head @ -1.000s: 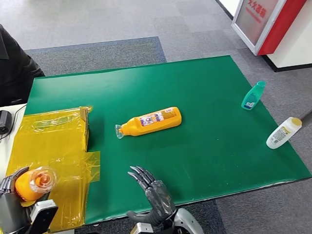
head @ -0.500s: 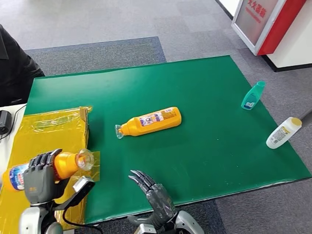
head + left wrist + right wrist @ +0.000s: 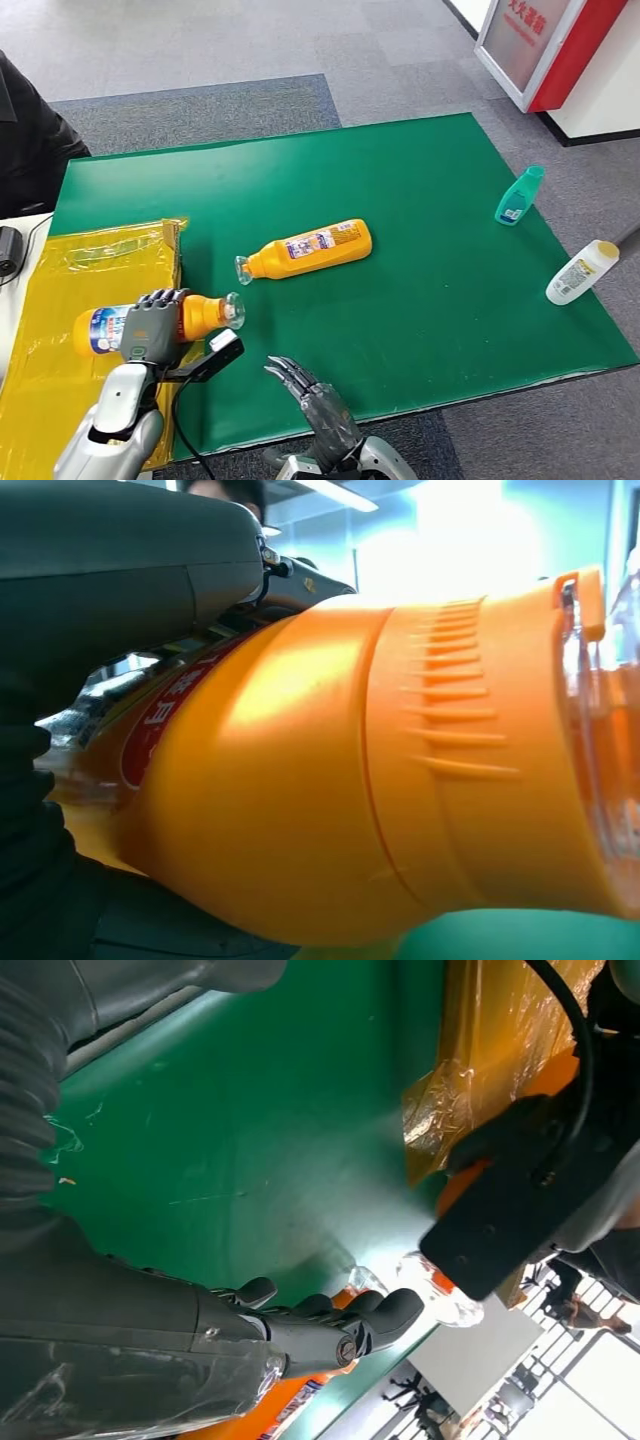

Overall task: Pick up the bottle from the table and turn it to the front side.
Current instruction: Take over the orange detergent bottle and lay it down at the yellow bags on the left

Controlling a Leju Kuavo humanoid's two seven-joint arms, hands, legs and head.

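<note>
Your left hand grips an orange bottle sideways mostly above the yellow-wrapped box; your right hand hovers with fingers spread, holding nothing.

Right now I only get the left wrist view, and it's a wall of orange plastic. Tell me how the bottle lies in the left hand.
Observer: In the head view, the left hand holds the orange bottle sideways. Its clear cap points to the robot's right, over the spot where the yellow wrapping meets the green mat.
Operator: Give me the right hand.
Observer: The right hand is open by the table's near edge, holding nothing.
Operator: Report what else lies close by.
Observer: A second orange bottle lies on its side on the mat, farther out and apart from the held one.
</note>
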